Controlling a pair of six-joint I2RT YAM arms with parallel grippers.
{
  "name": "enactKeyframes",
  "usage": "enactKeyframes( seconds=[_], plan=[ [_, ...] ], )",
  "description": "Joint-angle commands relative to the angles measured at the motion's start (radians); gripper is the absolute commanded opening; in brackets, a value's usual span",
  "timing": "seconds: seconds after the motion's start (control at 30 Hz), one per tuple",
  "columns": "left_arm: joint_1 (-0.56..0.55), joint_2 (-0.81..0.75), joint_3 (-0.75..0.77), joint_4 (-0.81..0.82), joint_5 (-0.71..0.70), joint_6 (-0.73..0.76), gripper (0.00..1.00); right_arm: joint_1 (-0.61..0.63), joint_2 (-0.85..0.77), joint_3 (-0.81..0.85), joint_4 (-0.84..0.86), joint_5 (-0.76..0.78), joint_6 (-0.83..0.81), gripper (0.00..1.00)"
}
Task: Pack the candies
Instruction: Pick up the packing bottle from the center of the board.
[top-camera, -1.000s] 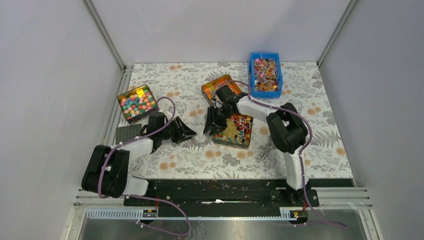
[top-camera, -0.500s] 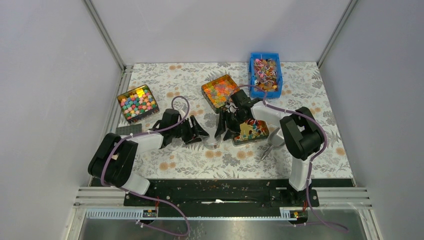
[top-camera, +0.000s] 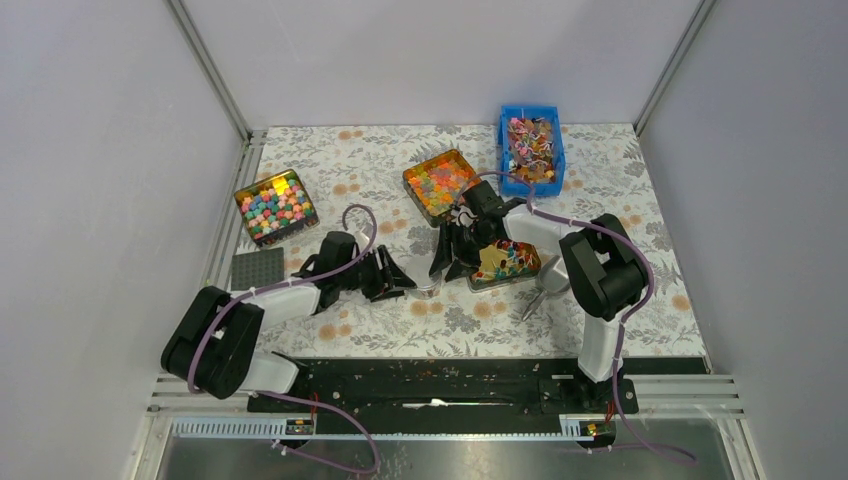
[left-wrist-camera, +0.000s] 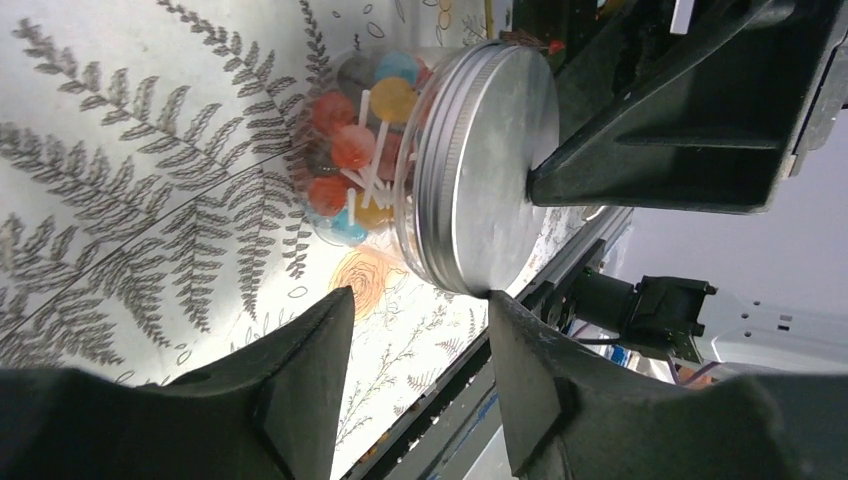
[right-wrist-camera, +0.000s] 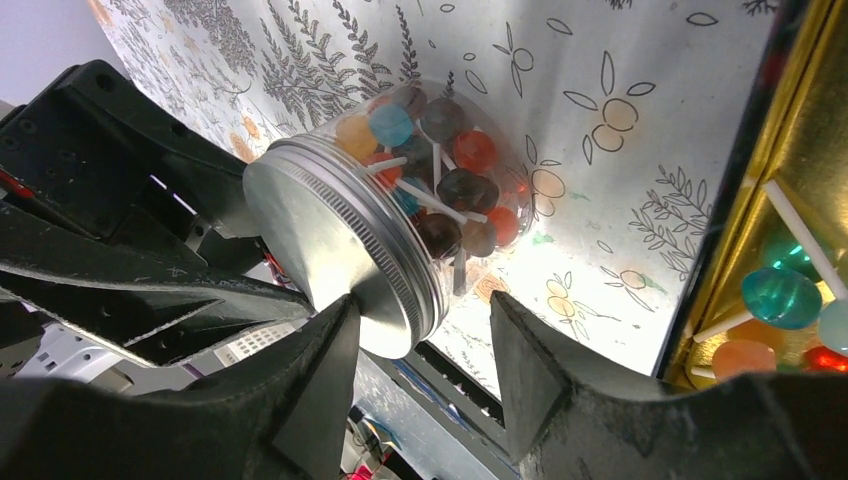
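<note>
Glossy round candies (left-wrist-camera: 350, 145) in red, orange and blue, on thin pale sticks, packed in a clear glass jar (right-wrist-camera: 455, 185) under a ribbed silver screw lid (left-wrist-camera: 490, 165). Stands on the leaf-printed table (left-wrist-camera: 130, 230) between left gripper (left-wrist-camera: 416, 308) and right gripper (right-wrist-camera: 422, 308), both splayed, holding nothing; likely poised to steady it.

Floral table (top-camera: 640, 250) bears tins (top-camera: 262, 184), blue bin (top-camera: 504, 150), jar (left-wrist-camera: 490, 170).

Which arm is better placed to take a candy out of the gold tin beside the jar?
Right, probably. The right pincer, open, hangs beside the gold tin; the left pincer sits beyond the jar, farther off.
</note>
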Motion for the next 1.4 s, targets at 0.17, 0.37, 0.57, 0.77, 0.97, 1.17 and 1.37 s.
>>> enactKeyframes(
  seconds=[0.17,0.37,0.57,0.77,0.97,1.17,1.37],
  plan=[
    [-0.017,0.018,0.015,0.094,-0.029,0.028,0.57,0.009,0.033,-0.084,-0.077,0.139,-0.036,0.55],
    [-0.018,0.052,0.016,0.081,-0.029,0.054,0.54,0.009,0.035,-0.078,-0.075,0.132,-0.030,0.54],
    [-0.038,0.142,0.005,0.106,-0.013,0.073,0.32,0.009,0.040,-0.079,-0.076,0.128,-0.022,0.49],
    [-0.052,0.210,0.005,0.123,-0.002,0.077,0.17,0.009,0.036,-0.101,-0.077,0.124,-0.011,0.37],
    [-0.054,0.200,0.046,0.076,-0.025,0.112,0.25,0.005,0.029,-0.128,-0.078,0.116,-0.017,0.24],
    [-0.054,0.018,0.084,-0.027,-0.094,0.275,0.64,0.005,-0.020,-0.094,-0.078,0.102,-0.031,0.42],
    [-0.050,-0.206,0.129,-0.185,-0.151,0.481,0.87,0.005,-0.079,-0.061,-0.080,0.086,-0.041,0.72]
  ],
)
